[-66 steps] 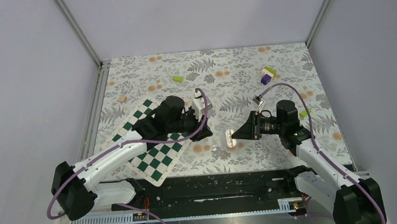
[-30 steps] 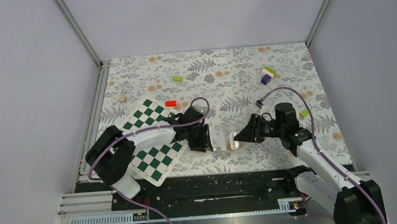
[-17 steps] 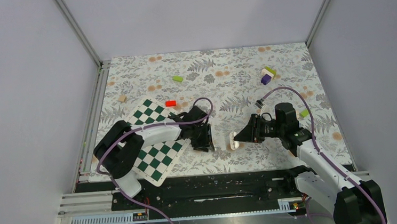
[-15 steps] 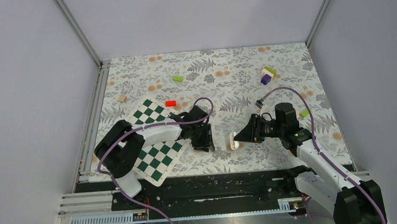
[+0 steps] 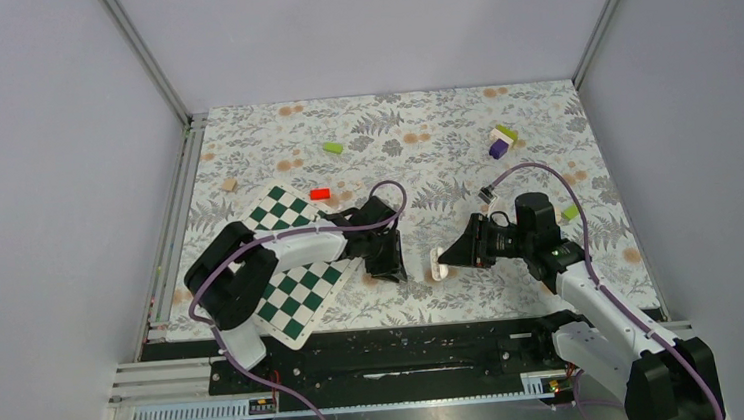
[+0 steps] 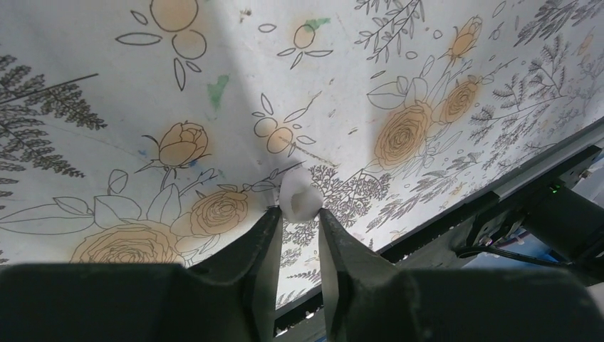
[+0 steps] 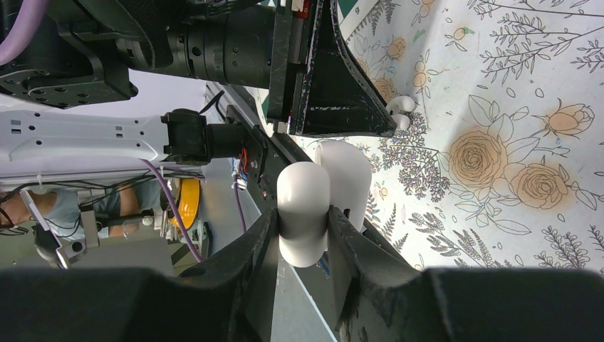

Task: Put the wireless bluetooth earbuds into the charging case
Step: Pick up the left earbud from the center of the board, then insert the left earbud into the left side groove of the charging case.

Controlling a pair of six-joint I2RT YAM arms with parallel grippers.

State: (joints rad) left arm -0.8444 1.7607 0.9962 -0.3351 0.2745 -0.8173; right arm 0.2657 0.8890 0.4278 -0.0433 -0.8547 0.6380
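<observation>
Left pincer (image 6: pixel 299 212) low, jaws narrowly apart, right pincer (image 7: pixel 303 212) clamped, reaching sideways.

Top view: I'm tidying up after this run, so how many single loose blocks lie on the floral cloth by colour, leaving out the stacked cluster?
Green blocks: 2
Red block: 1
Tan block: 1
Total: 4

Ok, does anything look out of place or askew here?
The chessboard mat lies skewed on the table, and its near corner seems to poke over the front edge onto the black rail. Nothing looks spilled or damaged.
</observation>
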